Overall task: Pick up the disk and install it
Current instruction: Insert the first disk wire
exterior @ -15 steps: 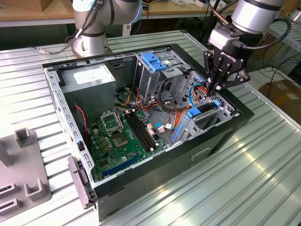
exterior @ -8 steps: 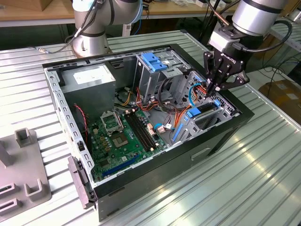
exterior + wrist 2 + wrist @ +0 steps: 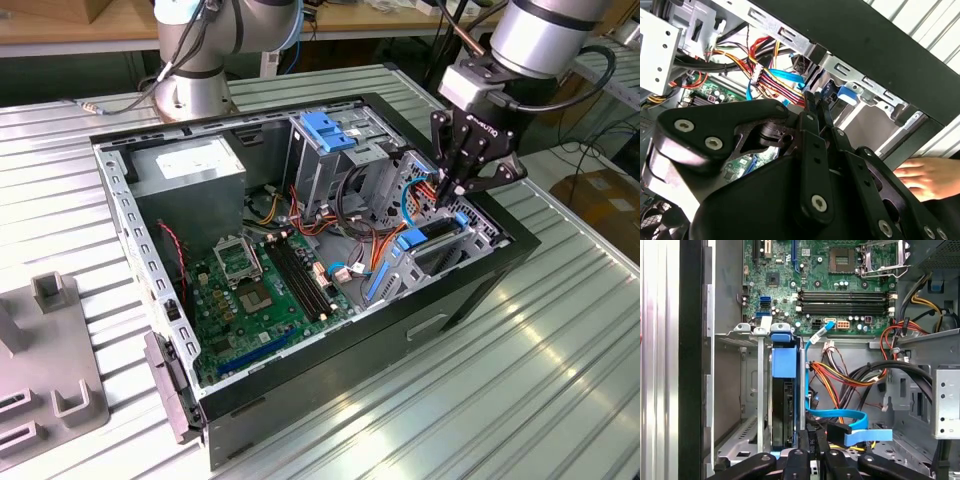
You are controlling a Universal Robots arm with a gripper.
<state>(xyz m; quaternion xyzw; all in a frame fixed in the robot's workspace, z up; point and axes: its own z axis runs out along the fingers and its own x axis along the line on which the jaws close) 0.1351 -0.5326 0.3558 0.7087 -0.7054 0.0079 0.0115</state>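
Observation:
The disk point(image 3: 786, 410) stands on edge inside the metal drive bay point(image 3: 752, 390) at the front corner of the open computer case, its blue rail point(image 3: 784, 362) facing the first wrist view. In the exterior view its blue rails point(image 3: 412, 240) show in the bay near the case's right wall. My gripper point(image 3: 452, 195) reaches down into the case right over that bay. Its fingers point(image 3: 809, 440) are nearly shut, tips at the disk's near end beside a blue flat cable point(image 3: 850, 420). In the second wrist view the gripper point(image 3: 815, 100) points at the bay, with something thin held between the fingers.
A grey power-supply box point(image 3: 190, 170), a drive cage with a blue latch point(image 3: 325, 130), the motherboard point(image 3: 260, 290) and cable bundles point(image 3: 350, 230) crowd the case. A person's hand point(image 3: 925, 177) rests outside the case wall. A second arm's base point(image 3: 195, 80) stands behind; a grey fixture point(image 3: 50, 370) sits at the exterior view's left.

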